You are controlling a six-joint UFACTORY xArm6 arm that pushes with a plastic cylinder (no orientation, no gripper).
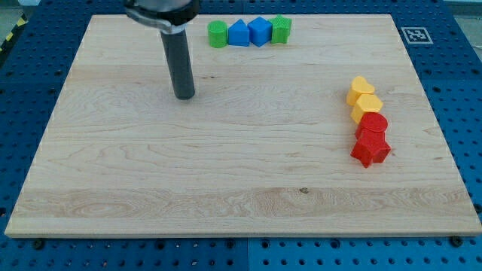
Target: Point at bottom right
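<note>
1. Eight blocks on the wooden board (226, 173); its bottom-right corner, the spot to point at, bare wood.
2. My tip (184, 95) on the board's upper-left part, far from that corner, touching no block.
3. No jaws on this rod, so no open or closed state to tell.
4. Nearest to my tip: a row of four blocks along the board's top edge, up and to the view's right of it.
5. From left in that row: green round block (218, 34), blue house-shaped block (238, 34), blue cube (260, 31), green star-like block (281, 29), each touching or just beside the next.
6. Near the board's right edge, well apart from my tip: a line of four more, running downward.
7. Uppermost, yellow rounded block (360, 89); just below, yellow hexagon-like block (367, 107); then red round block (373, 123); lowest, red star block (370, 148), still well above the bottom-right corner.
8. Off the board's top-right corner, a black-and-white marker tag (416, 35) on the blue pegboard (467, 83).
</note>
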